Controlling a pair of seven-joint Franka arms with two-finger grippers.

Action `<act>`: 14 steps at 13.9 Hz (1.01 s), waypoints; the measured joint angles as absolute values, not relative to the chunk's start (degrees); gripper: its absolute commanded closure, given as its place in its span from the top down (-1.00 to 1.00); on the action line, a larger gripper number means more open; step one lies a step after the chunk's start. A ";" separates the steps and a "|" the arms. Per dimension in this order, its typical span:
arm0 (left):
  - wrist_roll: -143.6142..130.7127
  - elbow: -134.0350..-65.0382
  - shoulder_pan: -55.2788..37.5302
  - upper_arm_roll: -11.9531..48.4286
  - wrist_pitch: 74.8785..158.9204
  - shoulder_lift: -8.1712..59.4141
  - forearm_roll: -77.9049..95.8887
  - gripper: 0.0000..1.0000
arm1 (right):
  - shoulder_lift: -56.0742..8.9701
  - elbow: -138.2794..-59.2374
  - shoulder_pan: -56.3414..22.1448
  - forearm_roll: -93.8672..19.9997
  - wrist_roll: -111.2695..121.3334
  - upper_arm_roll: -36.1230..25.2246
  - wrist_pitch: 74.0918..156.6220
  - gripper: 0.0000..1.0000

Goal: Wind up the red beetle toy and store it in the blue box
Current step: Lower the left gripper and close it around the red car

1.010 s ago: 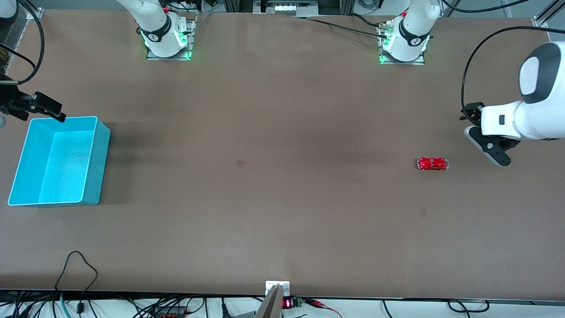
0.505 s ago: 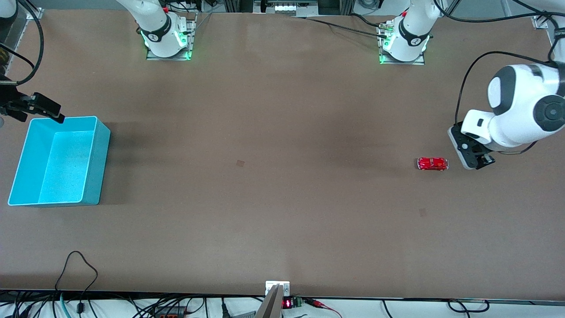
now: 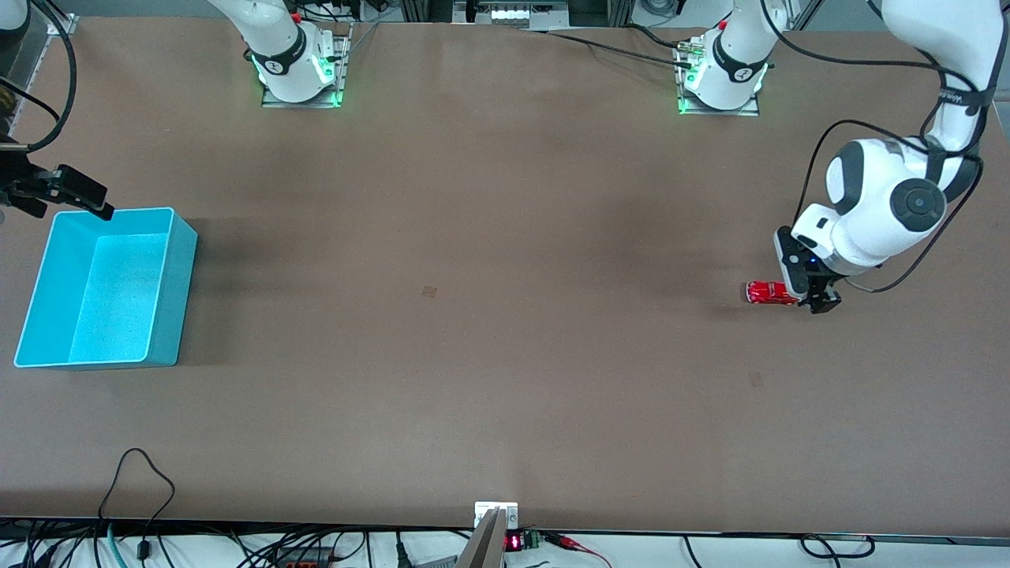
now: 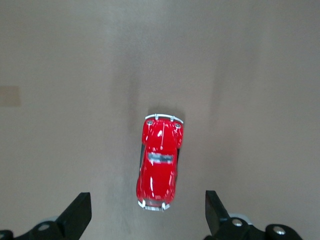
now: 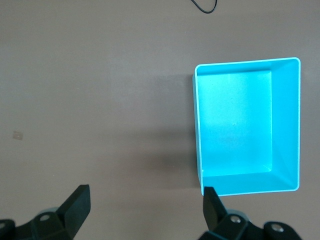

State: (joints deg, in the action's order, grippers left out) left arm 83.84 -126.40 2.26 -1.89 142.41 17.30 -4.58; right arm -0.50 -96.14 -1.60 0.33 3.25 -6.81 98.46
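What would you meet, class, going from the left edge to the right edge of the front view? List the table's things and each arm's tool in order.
Right tool → blue box → red beetle toy → left tool, open and low at the toy's end.

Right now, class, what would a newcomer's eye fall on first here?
The tiny red beetle toy on the bare brown table, with the left gripper over one end of it, jaws open. Then the big blue box, empty, at the right arm's end; the right gripper waits beside it.

Robot lab: bolted arm bases (image 3: 300, 75), cables (image 3: 138, 481).
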 measured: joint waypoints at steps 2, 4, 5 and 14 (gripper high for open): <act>84.75 -126.36 2.26 -1.89 143.85 19.94 -4.58 1.00 | -0.52 -96.14 -1.55 0.33 3.24 -6.84 98.39 1.00; 85.00 -126.33 2.27 -1.89 144.17 21.40 -4.58 1.00 | -0.53 -96.14 -1.57 0.33 3.24 -6.84 98.34 1.00; 85.05 -126.32 2.26 -1.88 144.26 21.68 -4.58 1.00 | -0.53 -96.14 -1.61 0.33 3.24 -6.83 98.33 1.00; 88.43 -126.30 3.63 -1.86 147.47 23.23 -4.58 -0.21 | -0.54 -96.14 -1.62 0.33 3.24 -6.81 98.19 1.00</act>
State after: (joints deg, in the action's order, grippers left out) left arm 88.43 -126.30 3.63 -1.86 147.47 23.23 -4.58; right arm -0.54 -96.14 -1.62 0.33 3.24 -6.81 98.19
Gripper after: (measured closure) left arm 0.216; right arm 0.000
